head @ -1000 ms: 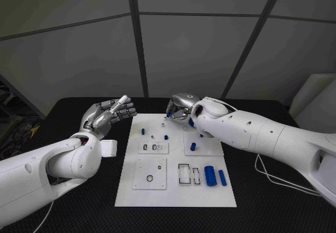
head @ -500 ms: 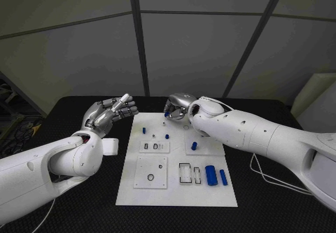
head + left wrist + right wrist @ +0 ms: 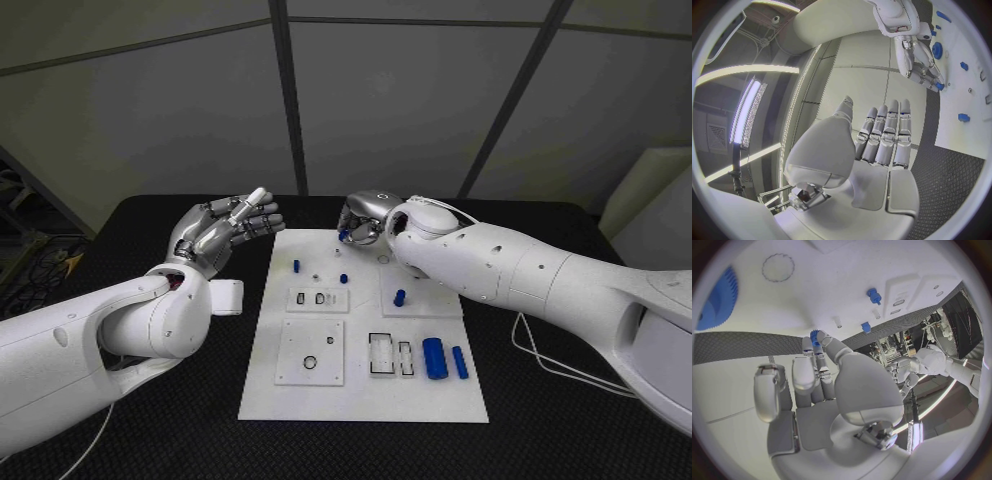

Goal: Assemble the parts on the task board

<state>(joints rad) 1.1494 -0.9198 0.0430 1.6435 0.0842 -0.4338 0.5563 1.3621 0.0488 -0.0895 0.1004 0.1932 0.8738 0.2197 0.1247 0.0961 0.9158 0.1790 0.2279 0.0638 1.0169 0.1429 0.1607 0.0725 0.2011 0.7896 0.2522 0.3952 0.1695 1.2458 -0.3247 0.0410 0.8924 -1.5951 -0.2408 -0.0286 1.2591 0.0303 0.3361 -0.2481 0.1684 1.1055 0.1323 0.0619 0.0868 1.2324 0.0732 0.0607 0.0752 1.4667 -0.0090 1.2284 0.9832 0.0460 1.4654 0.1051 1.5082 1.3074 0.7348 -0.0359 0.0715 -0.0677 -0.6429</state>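
The white task board (image 3: 368, 400) lies in the middle of the black table. Over its far edge my right hand (image 3: 366, 222) pinches a small blue part (image 3: 343, 236) between thumb and a finger; the right wrist view shows that blue part (image 3: 814, 335) at the fingertips (image 3: 824, 338), above the board (image 3: 836, 270). My left hand (image 3: 224, 228) is raised left of the board, fingers straight, holding nothing. In the left wrist view the left hand (image 3: 879, 145) is bare, with the right hand (image 3: 921, 65) beyond it. Blue pegs (image 3: 296, 267) (image 3: 400, 298) stand on the board.
Two blue cylinders (image 3: 433, 358) (image 3: 459, 363) lie at the board's near right beside a slotted plate (image 3: 381, 356). A blue gear (image 3: 720, 297) sits on the board near the right hand. A white cable (image 3: 565, 372) runs over the table at the right.
My right hand has moved slightly left and down, still pinching the blue part. The left hand's fingers are held as before.
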